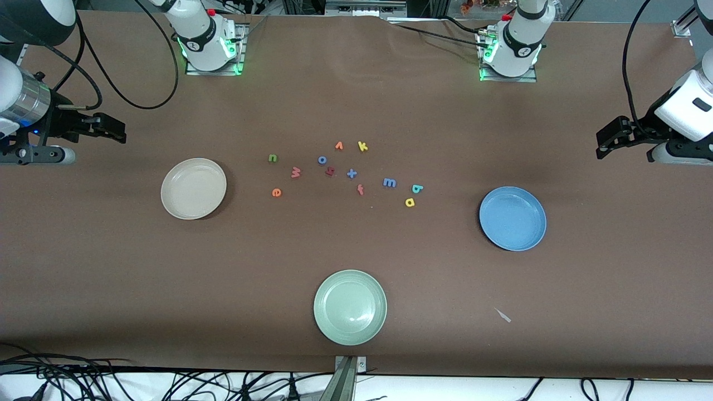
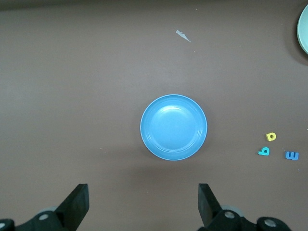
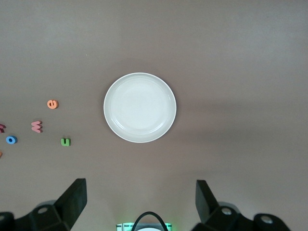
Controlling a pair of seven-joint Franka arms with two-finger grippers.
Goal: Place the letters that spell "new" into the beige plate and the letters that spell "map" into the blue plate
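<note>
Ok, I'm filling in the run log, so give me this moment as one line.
stage: not started | left gripper: open, over table by round blue plate | right gripper: open, by round beige plate | foam letters: all on table

You see green n [image 1: 272,158], pinkish w [image 1: 296,172], orange e [image 1: 276,192] lying flat beside the empty beige plate [image 1: 172,209]; blue m [image 1: 389,182], teal p [image 1: 417,189], yellow a [image 1: 410,203] lie near the empty blue plate [image 1: 490,234].

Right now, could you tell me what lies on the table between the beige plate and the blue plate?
In the front view, the scattered foam letters lie between the beige plate and the blue plate, from the green n to the teal p.
</note>
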